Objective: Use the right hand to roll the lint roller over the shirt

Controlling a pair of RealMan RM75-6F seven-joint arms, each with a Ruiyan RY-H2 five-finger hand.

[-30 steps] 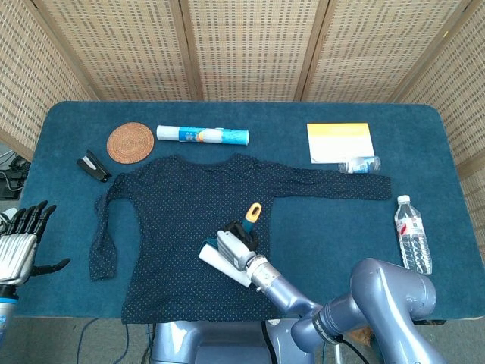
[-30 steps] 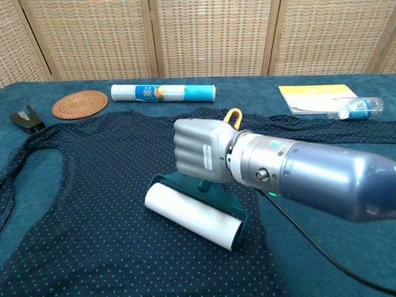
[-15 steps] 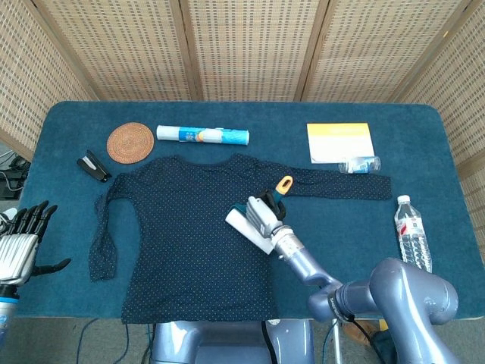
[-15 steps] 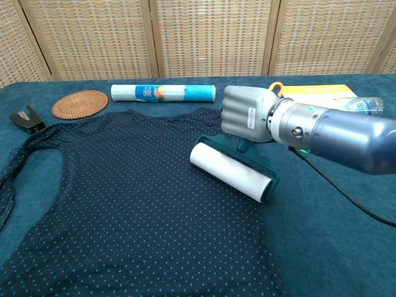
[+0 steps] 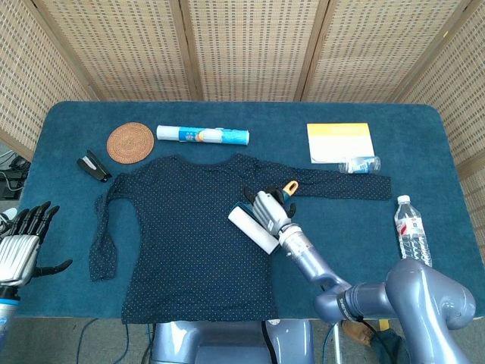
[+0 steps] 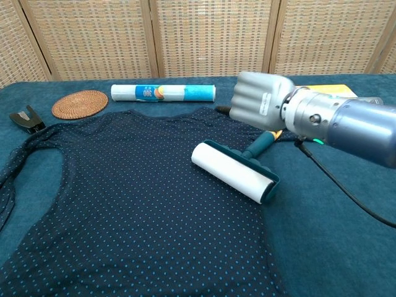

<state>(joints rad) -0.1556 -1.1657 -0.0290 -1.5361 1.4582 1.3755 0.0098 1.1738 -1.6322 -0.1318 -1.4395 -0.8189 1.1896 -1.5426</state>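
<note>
Now the right hand (image 6: 263, 102) has lifted off the lint roller (image 6: 234, 170); half a second ago it was wrapped round the teal handle, and a second ago it was pushing the roller up from the near half of the shirt (image 5: 186, 227). Roller lies on its own, white drum flat on the dotted fabric near the shirt's right side seam, handle pointing away toward the far right corner of the table (image 5: 424, 152).

Judgement: the stroke looks finished and the roller has been let go; either the pass is done or a re-grip is coming. Most of the shirt's left side shows no sign either way of having been rolled.

Fingers of the right hand: in the head view they look spread and partly uncurled above the handle, holding nothing. In the chest view only the back of the hand shows, so contact with the handle tip cannot be ruled out, but no grip is visible.

Left hand (image 5: 21, 244) sits off the near left corner of the table, fingers apart, holding nothing.
</note>
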